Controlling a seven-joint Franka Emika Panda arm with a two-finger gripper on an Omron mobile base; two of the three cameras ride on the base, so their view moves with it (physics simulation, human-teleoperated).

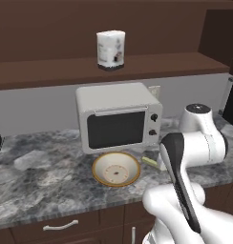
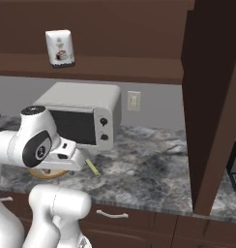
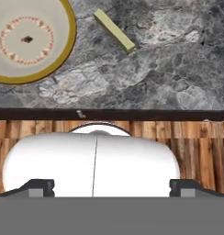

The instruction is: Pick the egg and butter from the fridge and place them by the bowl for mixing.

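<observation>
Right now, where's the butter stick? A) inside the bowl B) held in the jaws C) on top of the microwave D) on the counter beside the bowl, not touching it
D: the butter lies flat on the marble counter just off the bowl rim, with a gap of stone between them; the left base view shows it at the bowl's right.

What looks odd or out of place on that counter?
A bare butter stick lies directly on the marble counter, angled beside the bowl, no wrapper or dish under it. Nothing looks spilled or broken.
</observation>
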